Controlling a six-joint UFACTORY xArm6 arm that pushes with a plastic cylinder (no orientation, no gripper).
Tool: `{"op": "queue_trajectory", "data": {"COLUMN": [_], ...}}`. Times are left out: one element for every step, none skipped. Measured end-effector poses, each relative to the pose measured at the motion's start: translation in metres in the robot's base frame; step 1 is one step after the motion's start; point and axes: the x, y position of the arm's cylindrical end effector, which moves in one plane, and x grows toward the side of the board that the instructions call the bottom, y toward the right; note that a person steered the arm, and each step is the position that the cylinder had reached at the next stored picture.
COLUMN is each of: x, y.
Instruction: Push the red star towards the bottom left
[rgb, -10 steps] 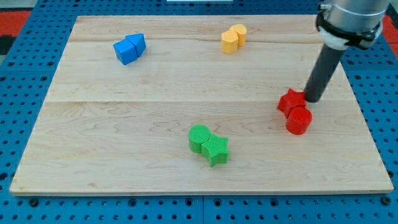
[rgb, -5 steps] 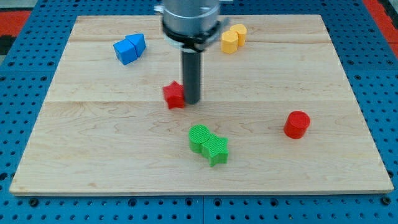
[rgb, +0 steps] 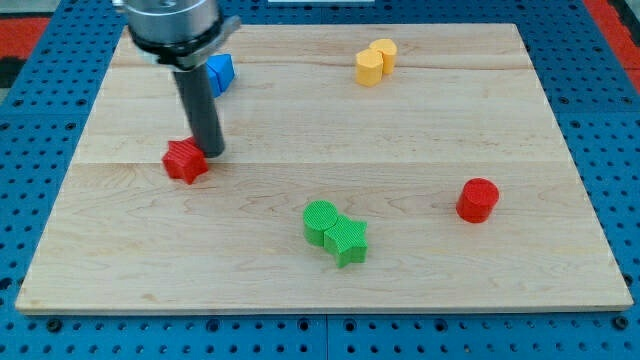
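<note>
The red star (rgb: 185, 161) lies on the wooden board (rgb: 420, 130) at the view's left of centre. My tip (rgb: 211, 152) touches the star's upper right side. The rod rises up and to the left from there and hides part of the blue blocks. A red cylinder (rgb: 478, 199) stands alone at the view's right.
A blue block (rgb: 220, 70), partly hidden behind the rod, sits at the top left. Two yellow blocks (rgb: 375, 61) touch at the top middle. A green cylinder (rgb: 320, 220) and a green star (rgb: 346, 239) touch at the bottom middle.
My tip has pushed the red star far across the board from beside the red cylinder at the right to the left. The red cylinder stayed behind.
</note>
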Motion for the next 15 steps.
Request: {"op": "queue_trajectory", "data": {"x": [-0.005,0.004,0.013,0.04,0.07,0.079,0.056,0.047,0.076,0.076,0.081,0.094,0.106,0.108,0.085], "y": [-0.009,-0.045,-0.075,-0.085,-0.1,-0.089,-0.084,-0.076,-0.065,-0.041,-0.027,-0.021,-0.038,-0.015,0.035]}}
